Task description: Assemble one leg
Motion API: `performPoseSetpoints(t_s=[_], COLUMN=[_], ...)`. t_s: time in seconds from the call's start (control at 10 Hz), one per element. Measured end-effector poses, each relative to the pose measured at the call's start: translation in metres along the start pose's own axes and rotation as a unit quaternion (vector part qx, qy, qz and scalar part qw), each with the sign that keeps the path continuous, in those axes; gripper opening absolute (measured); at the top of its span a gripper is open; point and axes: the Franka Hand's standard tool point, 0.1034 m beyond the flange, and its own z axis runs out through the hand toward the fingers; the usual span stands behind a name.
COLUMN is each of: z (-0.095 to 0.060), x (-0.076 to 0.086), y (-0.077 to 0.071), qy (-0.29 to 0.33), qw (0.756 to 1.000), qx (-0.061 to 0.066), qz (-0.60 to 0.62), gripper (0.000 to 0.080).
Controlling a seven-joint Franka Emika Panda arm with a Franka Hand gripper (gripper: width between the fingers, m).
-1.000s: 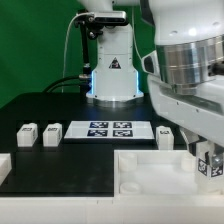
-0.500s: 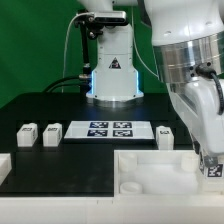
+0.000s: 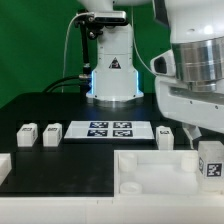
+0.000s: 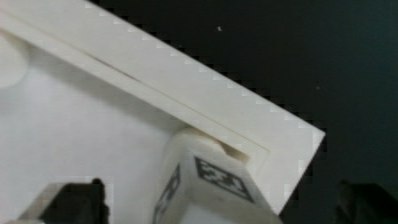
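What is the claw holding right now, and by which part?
Cannot tell: the leg stands at the tray corner inside the claw, but no contact shows.

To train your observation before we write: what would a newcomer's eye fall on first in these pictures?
The big white robot arm fills the exterior view's right. Under it a small tagged leg is at the corner of the white tray; three more legs flank the marker board.

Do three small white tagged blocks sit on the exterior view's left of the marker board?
No, just one small white plastic leg and a second leg stand there, beside the flat white marker board.
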Motion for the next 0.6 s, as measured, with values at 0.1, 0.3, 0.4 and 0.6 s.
performPoseSetpoints(t_s=[0.1, 0.3, 0.4, 0.6], z=[0.0, 0.0, -0.003, -0.003], x=[0.001, 0.014, 0.023, 0.023], y=[0.0, 0.0, -0.005, -0.011], qy=[0.0, 0.005, 0.015, 0.026], qw=[1.0, 0.983, 0.959, 0.907], qx=[0.0, -0.006, -0.019, -0.023], qz=[-0.027, -0.182, -0.281, -0.419], gripper=[0.0646, 0.0649, 0.0649, 0.0649])
